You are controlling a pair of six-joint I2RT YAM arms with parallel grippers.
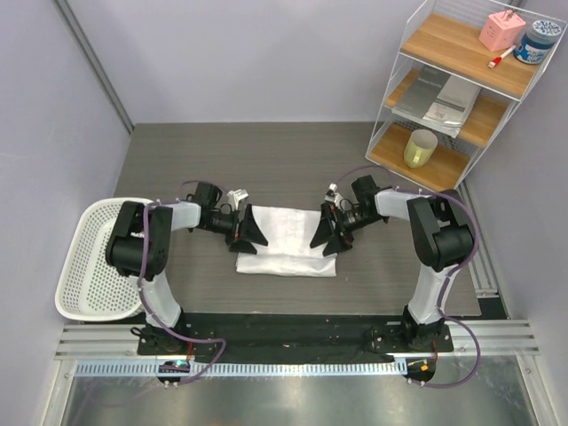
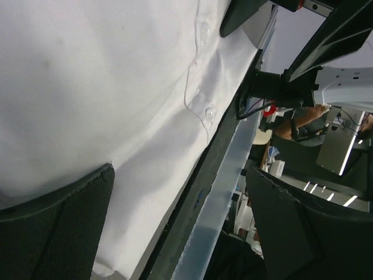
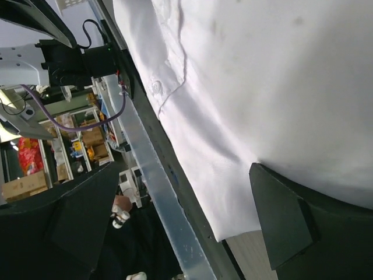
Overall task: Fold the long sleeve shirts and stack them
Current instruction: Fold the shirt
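A: Where is the long sleeve shirt [image 1: 286,240] found, and how are the tools set?
B: It is laid folded at the middle of the tabletop [image 1: 222,160], between the two arms. The left tool [image 1: 247,229] is held wide at the shirt's left edge and the right tool [image 1: 329,232] is held wide at its right edge; nothing is gripped by either. In the left wrist view one finger [image 2: 58,233] is seen in front of the cloth, near the buttoned placket [image 2: 204,111]. Whether one garment or a stack is lying there cannot be told.
A: What could be spoiled from here?
B: The fold could be undone, it is judged. If the thin cloth is snagged by a pad, a layer could be dragged out. If only the top layer is pinched, the bundle could be opened on lifting, and if the sides are raised unevenly it could be skewed.
A: And the containers?
B: The white basket [image 1: 84,266] is placed at the tabletop's left edge, well apart from the shirt; no garment is seen in it. On the shelf rack [image 1: 444,37] grey booklets [image 1: 439,96] are kept on the middle shelf, a yellow cup [image 1: 420,148] on the lowest, a pink box [image 1: 501,29] and a blue-lidded jar [image 1: 539,42] on top. What is held in the cup or jar cannot be told
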